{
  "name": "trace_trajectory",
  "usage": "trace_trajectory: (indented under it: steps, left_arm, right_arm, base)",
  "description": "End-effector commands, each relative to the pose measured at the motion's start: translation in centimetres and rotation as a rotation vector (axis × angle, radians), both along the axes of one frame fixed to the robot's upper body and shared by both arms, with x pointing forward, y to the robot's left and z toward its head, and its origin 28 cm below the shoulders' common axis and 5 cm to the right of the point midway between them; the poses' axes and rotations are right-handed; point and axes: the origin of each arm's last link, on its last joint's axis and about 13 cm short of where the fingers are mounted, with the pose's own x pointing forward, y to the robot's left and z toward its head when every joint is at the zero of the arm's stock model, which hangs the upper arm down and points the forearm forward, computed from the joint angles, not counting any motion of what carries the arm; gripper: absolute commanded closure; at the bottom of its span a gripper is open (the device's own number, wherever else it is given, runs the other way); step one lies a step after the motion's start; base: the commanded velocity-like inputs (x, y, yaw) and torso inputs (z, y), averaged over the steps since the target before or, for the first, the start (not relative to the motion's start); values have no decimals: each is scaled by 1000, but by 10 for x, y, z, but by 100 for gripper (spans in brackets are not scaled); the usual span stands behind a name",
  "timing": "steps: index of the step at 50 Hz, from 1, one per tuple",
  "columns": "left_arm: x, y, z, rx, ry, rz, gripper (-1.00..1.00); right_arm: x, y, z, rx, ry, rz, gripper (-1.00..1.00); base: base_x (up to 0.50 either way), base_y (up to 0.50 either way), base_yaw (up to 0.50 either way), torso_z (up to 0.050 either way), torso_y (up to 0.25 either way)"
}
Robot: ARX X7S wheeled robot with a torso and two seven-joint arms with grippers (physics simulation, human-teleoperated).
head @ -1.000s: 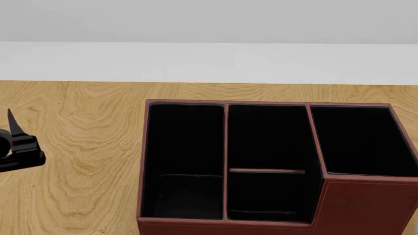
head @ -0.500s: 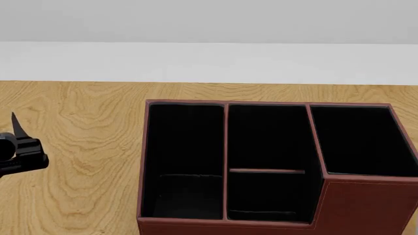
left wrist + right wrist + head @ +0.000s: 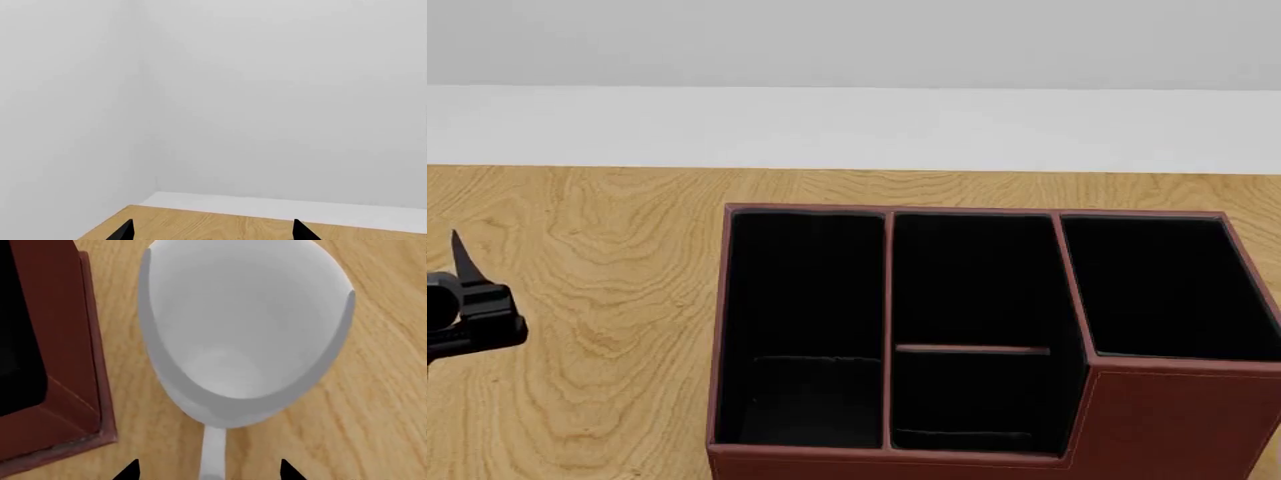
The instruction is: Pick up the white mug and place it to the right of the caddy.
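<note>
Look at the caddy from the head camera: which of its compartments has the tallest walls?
The compartment at the right end of the caddy. Its front wall steps up above the lower front edge shared by the others.

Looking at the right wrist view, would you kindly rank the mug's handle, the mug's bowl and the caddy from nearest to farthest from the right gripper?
1. The handle of the white mug, lying between the fingertips of the right gripper.
2. The mug's bowl, just beyond the handle.
3. The caddy, off to one side; its near corner rivals the bowl, so that order is a close call.
</note>
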Motion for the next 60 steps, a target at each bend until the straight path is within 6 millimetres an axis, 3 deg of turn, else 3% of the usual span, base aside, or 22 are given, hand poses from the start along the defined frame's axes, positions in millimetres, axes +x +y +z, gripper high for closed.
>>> trace_trajectory:
  steps: [1,17,40,60]
  left_arm:
    - [-1,-1,2,-1,-3,-4,-100]
    - [-3,-1,5,-2,-9,-6,-100]
    - [-3,-1,3,-7,-9,-9,-100]
    - [-4,-2,3,-11,-12,-16,-100]
  right_arm:
    - [-4,-2,-2,-3,1,0,-100]
    - [0,-12,11,-31,-73,15,-100]
    - [-11,0,13,-21,-87,44,-100]
    - [-25,2,28,-50,-116,52,-100]
  base:
    - [0,0,0,0,0]
    - [0,0,0,0,0]
    - [0,0,0,0,0]
    - [0,0,0,0,0]
